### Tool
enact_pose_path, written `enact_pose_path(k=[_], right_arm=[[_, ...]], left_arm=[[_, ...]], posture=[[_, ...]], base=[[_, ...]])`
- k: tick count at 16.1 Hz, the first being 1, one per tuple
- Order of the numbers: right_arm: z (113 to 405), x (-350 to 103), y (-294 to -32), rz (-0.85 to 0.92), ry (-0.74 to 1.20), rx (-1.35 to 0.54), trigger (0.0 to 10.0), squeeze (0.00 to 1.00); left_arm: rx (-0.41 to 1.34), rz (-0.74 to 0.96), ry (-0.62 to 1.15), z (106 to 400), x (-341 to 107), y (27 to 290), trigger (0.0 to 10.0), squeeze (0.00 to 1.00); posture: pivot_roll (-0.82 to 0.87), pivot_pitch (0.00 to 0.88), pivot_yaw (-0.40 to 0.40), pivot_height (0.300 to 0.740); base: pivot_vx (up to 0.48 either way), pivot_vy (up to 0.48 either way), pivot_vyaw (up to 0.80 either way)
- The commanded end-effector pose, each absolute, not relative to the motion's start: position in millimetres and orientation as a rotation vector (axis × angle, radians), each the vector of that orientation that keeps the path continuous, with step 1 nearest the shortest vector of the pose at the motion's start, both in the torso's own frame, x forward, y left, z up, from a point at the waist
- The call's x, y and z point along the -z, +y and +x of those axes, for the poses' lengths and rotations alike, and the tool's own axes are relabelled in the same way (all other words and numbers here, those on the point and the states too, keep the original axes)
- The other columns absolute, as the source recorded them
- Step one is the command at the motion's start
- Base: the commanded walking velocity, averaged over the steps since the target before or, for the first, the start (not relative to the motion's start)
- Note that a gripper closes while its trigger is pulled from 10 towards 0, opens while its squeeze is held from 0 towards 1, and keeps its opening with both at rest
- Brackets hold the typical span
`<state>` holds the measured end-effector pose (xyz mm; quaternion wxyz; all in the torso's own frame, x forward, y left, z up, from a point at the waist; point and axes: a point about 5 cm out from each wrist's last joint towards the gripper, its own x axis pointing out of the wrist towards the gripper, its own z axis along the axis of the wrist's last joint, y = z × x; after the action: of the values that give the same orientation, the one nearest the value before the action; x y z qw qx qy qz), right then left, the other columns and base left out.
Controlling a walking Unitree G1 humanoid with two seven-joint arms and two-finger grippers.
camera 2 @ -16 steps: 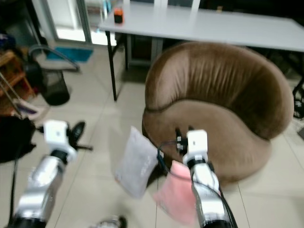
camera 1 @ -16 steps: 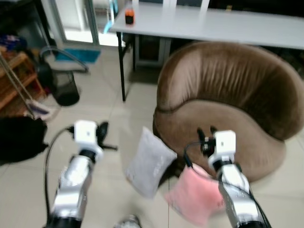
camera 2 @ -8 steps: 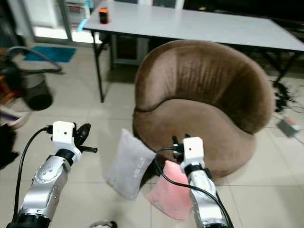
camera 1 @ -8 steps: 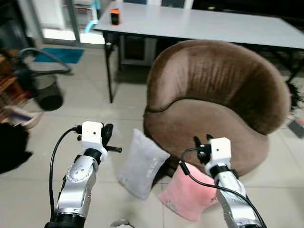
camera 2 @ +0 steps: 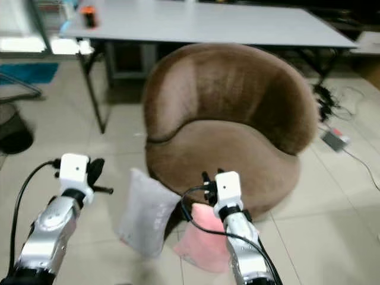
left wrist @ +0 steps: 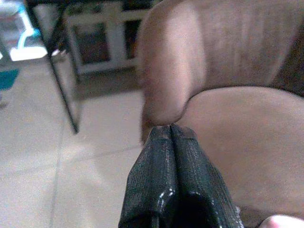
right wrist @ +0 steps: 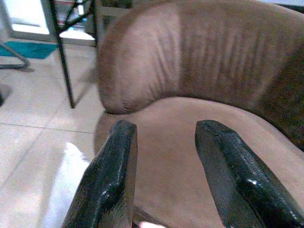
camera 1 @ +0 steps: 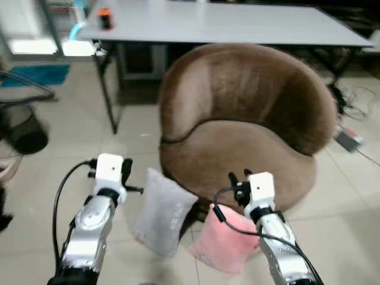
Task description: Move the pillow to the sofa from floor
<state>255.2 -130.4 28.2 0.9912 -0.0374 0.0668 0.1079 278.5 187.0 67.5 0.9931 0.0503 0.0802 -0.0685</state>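
Compared with a second ago, your view has swung so the brown sofa point(camera 1: 243, 124) sits centred: the camera moved, not the pillows. The grey pillow point(camera 1: 161, 211) and pink pillow point(camera 1: 224, 243) still lean on the tiled floor point(camera 1: 47, 154) at the sofa's front edge, so no pickup has begun. Left gripper point(left wrist: 170, 137) is pressed closed and empty; right gripper point(right wrist: 164, 152) is spread, empty, above the pink pillow. A grey table point(camera 1: 237, 24) stands behind the sofa.
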Motion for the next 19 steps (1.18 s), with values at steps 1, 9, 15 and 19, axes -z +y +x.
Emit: enact_pose_path(k=[1, 9, 15, 19], right_arm=[[252.3, -21.8, -137.6, -0.079, 0.168, -0.199, 10.0, 0.0], [251.1, -18.8, -131.1, -0.08, 0.181, -0.232, 10.0, 0.0], [246.4, -16.5, -134.2, -0.088, 0.193, -0.229, 10.0, 0.0], [244.9, -14.9, -134.2, -0.092, 0.201, -0.234, 10.0, 0.0]], left_arm=[[0.161, 0.111, 0.182, 279.2, -62.9, 177.7, 10.0, 0.0], [0.116, 0.079, 0.193, 280.7, -61.2, 182.5, 10.0, 0.0], [0.112, 0.071, 0.206, 283.2, -57.2, 179.7, 10.0, 0.0], [0.113, 0.099, 0.213, 282.7, -54.5, 179.8, 10.0, 0.0]], posture=[[0.15, 0.051, -0.032, 0.74], [0.12, 0.057, -0.033, 0.74], [0.1, 0.06, -0.031, 0.74], [0.1, 0.059, -0.028, 0.74]], base=[[0.0, -0.435, 0.0], [0.169, -0.37, 0.0], [0.479, 0.0, 0.0], [0.478, 0.0, 0.0]])
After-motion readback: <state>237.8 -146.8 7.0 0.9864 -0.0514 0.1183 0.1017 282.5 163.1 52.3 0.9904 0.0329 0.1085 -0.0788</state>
